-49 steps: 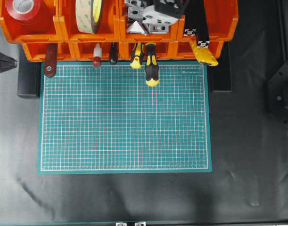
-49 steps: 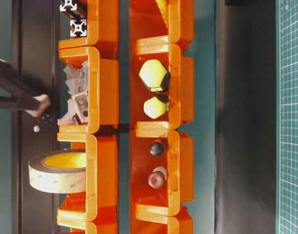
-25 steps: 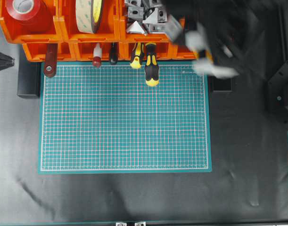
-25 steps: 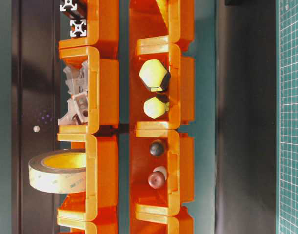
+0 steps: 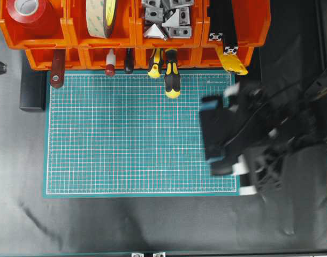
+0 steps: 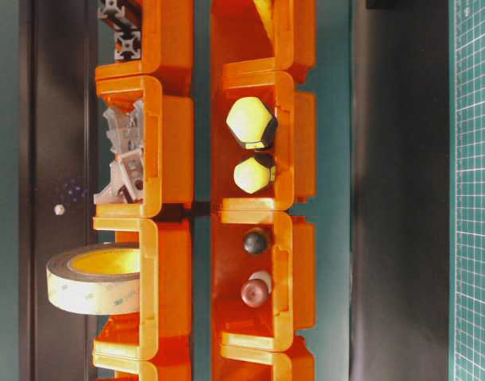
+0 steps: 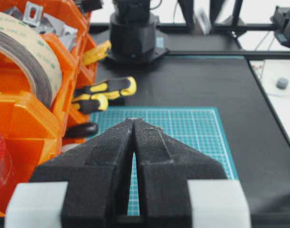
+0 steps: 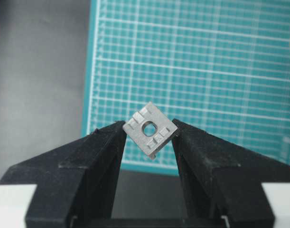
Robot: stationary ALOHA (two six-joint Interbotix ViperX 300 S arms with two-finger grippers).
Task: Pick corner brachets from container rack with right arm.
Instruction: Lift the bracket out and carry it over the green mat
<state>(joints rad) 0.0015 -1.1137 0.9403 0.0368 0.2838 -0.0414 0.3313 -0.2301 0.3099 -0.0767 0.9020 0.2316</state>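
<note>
**Bracket pinched in my right claw**

My right gripper (image 8: 149, 135) squeezes one corner bracket (image 8: 150, 129) between its black fingertips, tilted like a diamond with its hole facing the camera. From above, my right arm (image 5: 249, 142) looks blurry over the right edge of the green mat (image 5: 126, 134). More corner brackets (image 5: 166, 16) lie in a top bin of the orange container rack (image 5: 131, 40), next to the tape roll (image 5: 101, 16). My left gripper (image 7: 134, 124) has its fingers pressed together, holding nothing.
</note>
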